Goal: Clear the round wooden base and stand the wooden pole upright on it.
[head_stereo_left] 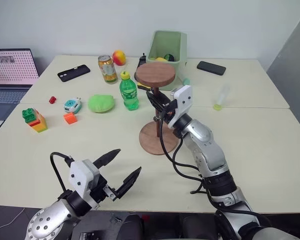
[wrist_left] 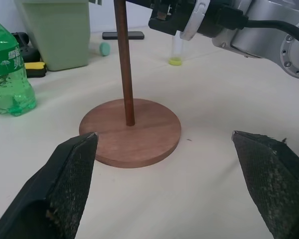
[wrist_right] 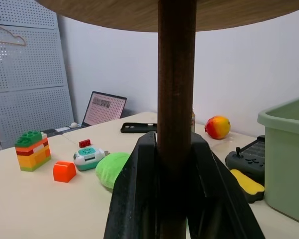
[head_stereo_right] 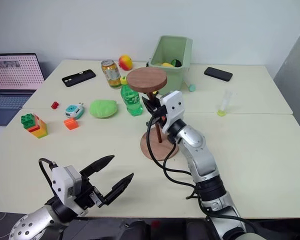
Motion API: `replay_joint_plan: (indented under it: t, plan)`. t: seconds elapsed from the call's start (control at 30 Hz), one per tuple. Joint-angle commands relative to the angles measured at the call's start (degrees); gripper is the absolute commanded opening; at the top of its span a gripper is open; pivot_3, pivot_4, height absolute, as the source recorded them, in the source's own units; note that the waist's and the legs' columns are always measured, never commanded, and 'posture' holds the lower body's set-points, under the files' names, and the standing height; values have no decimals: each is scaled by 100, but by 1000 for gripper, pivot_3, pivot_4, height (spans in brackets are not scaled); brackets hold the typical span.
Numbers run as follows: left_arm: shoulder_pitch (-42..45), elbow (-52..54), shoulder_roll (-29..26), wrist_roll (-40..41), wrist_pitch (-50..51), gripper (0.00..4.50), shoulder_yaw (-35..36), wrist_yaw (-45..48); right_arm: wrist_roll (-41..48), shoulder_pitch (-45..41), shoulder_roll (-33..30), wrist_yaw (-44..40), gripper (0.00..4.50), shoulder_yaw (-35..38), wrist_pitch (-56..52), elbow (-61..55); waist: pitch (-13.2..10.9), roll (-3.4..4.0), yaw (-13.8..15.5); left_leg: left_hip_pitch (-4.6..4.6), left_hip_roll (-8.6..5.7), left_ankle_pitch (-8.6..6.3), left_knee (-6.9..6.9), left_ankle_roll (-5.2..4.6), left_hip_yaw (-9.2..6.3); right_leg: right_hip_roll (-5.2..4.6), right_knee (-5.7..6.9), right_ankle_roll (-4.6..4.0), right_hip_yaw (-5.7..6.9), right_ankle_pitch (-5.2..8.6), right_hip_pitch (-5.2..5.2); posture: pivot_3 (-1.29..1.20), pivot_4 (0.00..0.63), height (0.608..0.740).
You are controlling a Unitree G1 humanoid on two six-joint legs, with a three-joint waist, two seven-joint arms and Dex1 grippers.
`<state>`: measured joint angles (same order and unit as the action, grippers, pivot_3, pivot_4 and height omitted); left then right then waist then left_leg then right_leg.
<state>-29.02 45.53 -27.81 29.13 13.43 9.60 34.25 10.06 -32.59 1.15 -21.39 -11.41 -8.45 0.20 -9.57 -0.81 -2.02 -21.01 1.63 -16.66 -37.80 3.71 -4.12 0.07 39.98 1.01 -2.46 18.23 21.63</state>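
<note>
The round wooden base [head_stereo_left: 151, 142] lies flat on the table in front of me, with nothing else on it. The wooden pole [head_stereo_left: 156, 127] stands upright with its lower end at the base's centre and its thick disc [head_stereo_left: 155, 74] on top. My right gripper [head_stereo_left: 155, 101] is shut on the rod about halfway up; in the right wrist view both black fingers [wrist_right: 134, 199] press against the rod [wrist_right: 176, 74]. My left gripper [head_stereo_left: 128, 161] hangs open near the table's front edge, short of the base [wrist_left: 139, 139] and touching nothing.
Behind the base stand a green bottle [head_stereo_left: 129, 92], a can [head_stereo_left: 108, 69] and a green bin [head_stereo_left: 167, 50]. A clear tube [head_stereo_left: 220, 97] is at the right. A green soft lump [head_stereo_left: 101, 103], toy blocks [head_stereo_left: 34, 120] and a laptop [head_stereo_left: 10, 70] are at the left.
</note>
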Motion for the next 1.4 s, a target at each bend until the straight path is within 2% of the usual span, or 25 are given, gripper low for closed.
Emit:
replay_joint_plan:
  t: [0.03,0.2,0.47,0.63,0.67,0.73,0.8,0.87,0.93,1.03,1.13,1.23,1.3,1.4]
  plan:
    - [-10,255,-41,79,-41,4500,159,-42,-163,287,-24,-52,258,-160,148,10,0,0,0,0,0,0,0,0,0,0,0,0,0,0,-1,0,150,740]
    - [-44,279,-35,99,6,4500,180,-79,-183,844,-76,-180,258,-413,-37,142,5,-2,2,8,1,-1,2,0,-5,-1,-5,-3,0,2,-10,0,150,740]
    - [-10,290,-59,138,82,4500,232,-95,-343,939,-298,-314,258,-621,-690,292,94,0,-1,29,0,-5,21,1,-12,0,-15,-13,-1,10,-26,0,150,740]
    - [59,266,-67,158,131,4500,264,-96,-404,794,-385,-411,258,-717,-881,211,122,-16,-2,125,-2,-4,86,1,-9,0,-69,-30,-4,20,-110,0,150,740]
    - [70,261,-74,169,143,4500,283,-92,-333,777,-411,-465,608,-701,-941,116,125,-12,-2,133,0,-5,91,1,-11,0,-81,-39,-1,27,-121,0,150,740]
    - [124,231,-88,197,170,4500,335,-96,-187,730,-448,-535,1024,-621,-1091,-88,125,-13,-2,133,2,-5,95,1,-12,1,-90,-42,1,30,-124,0,150,740]
    - [221,179,-119,237,205,4500,396,-105,-44,665,-533,-637,1519,-518,-1335,-346,90,-46,11,122,3,-5,96,2,-14,3,-95,-43,6,29,-116,0,150,740]
    - [361,128,-171,325,273,4500,470,-127,172,601,-697,-819,2026,-383,-1744,-672,47,-7,14,87,4,-5,92,2,-16,0,-93,-41,0,26,-84,0,150,740]
    - [523,64,-236,455,383,4500,528,-118,399,560,-974,-1098,2475,-334,-2313,-972,38,5,17,12,2,-3,81,3,-17,-2,-74,-29,-5,18,-5,0,150,740]
    - [797,-84,-485,789,765,4500,628,-3,674,537,-1563,-1523,3130,-359,-3134,-1413,38,6,17,0,7,-4,90,2,-23,-4,-78,-24,4,15,6,0,150,740]
    - [1285,-512,-1173,1702,1693,4500,928,245,706,560,-2554,-2099,3825,-341,-3494,-1701,29,5,43,-6,5,-6,94,2,-32,-8,-93,-24,14,15,3,0,150,740]
    - [2057,-1119,-2020,2196,2402,4500,1164,615,827,551,-3506,-2700,4467,-118,-3636,-1746,-1,6,40,-4,-3,-6,84,1,-35,-16,-90,-23,23,15,-8,0,150,740]
    - [2734,-1664,-2645,2345,2809,4500,1198,932,994,537,-4095,-3128,4487,147,-3680,-1715,-45,0,60,0,-9,-5,82,1,-34,-12,-91,-21,25,14,-12,0,150,740]
    - [3745,-2634,-3248,2121,2950,4500,889,1489,1251,368,-4618,-3540,4487,440,-3729,-1608,-84,-4,35,-2,-16,-4,83,0,-22,18,-96,-21,31,14,-10,0,150,740]
